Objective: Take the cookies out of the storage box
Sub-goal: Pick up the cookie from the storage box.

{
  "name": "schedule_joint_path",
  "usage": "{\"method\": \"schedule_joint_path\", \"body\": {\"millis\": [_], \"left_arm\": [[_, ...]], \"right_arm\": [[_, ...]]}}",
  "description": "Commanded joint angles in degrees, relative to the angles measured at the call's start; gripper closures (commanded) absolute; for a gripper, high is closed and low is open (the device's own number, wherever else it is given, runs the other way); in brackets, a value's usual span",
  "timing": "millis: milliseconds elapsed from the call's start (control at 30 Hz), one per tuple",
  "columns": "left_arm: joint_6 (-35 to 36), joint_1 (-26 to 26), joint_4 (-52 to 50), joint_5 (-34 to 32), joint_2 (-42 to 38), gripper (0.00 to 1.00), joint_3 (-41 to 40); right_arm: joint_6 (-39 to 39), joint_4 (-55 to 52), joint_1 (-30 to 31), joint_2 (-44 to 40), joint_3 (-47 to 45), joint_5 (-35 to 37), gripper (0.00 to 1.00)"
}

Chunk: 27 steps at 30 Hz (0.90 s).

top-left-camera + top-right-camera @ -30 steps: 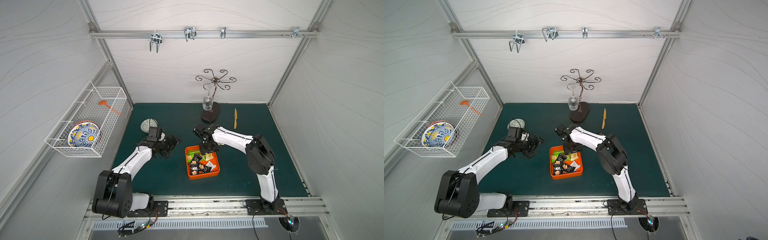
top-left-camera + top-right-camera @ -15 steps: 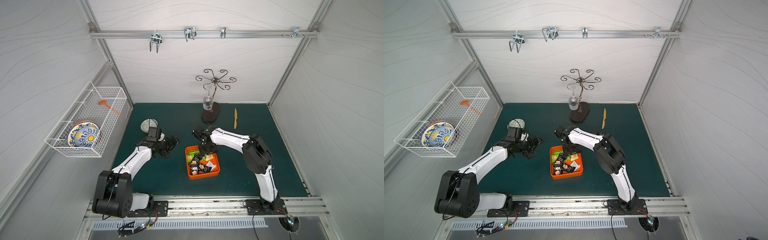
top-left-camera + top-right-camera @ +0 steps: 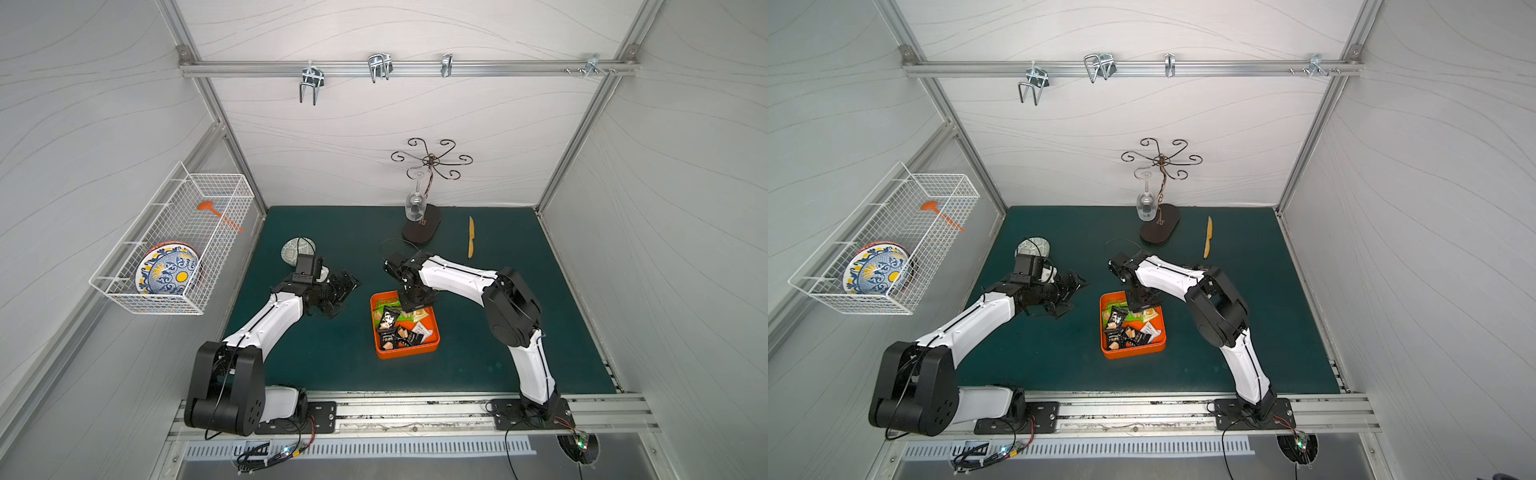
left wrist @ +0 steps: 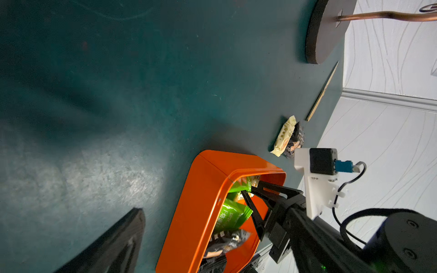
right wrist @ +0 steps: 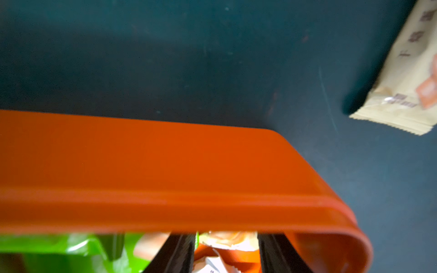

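- Both top views look steeply down from high above the front edge, far off, and share nearly my whole cell with its dark green table mat (image 3: 316, 365).
- My left wrist camera looks low across that mat toward the shallow bright orange plastic storage box (image 4: 201, 201) and my right gripper (image 4: 247, 190).
- My right wrist camera sits very near the same box, facing its outer wall.

Our arms (image 3: 270, 320) have white shells (image 3: 457, 276) and bulky black joints (image 3: 513, 307). Farthest from the box (image 3: 405, 353) lie our flat black base plates (image 3: 507, 415); nearest it, a screwed white bracket (image 4: 316, 189) carries a black camera (image 4: 322, 160).
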Motion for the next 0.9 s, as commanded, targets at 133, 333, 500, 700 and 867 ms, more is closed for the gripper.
{"method": "schedule_joint_path", "body": {"millis": [133, 333, 500, 700, 867], "left_arm": [[0.8, 0.4, 0.7, 0.8, -0.9, 0.02, 0.1], [1.0, 0.4, 0.3, 1.0, -1.0, 0.02, 0.4], [1.0, 0.4, 0.3, 1.0, -0.8, 0.02, 0.5], [1.2, 0.4, 0.2, 0.9, -0.5, 0.02, 0.8], [1.7, 0.5, -0.2, 0.7, -0.4, 0.02, 1.2]], "right_arm": [[1.2, -5.0, 0.7, 2.4, 0.3, 6.1, 0.49], [0.5, -3.7, -0.1, 4.1, 0.5, 3.5, 0.47], [0.4, -2.4, -0.6, 3.7, -0.3, 2.4, 0.53], [0.3, -2.9, -0.6, 1.8, -0.2, 2.9, 0.59], [0.1, -3.5, -0.4, -1.9, 0.4, 2.8, 0.6]]}}
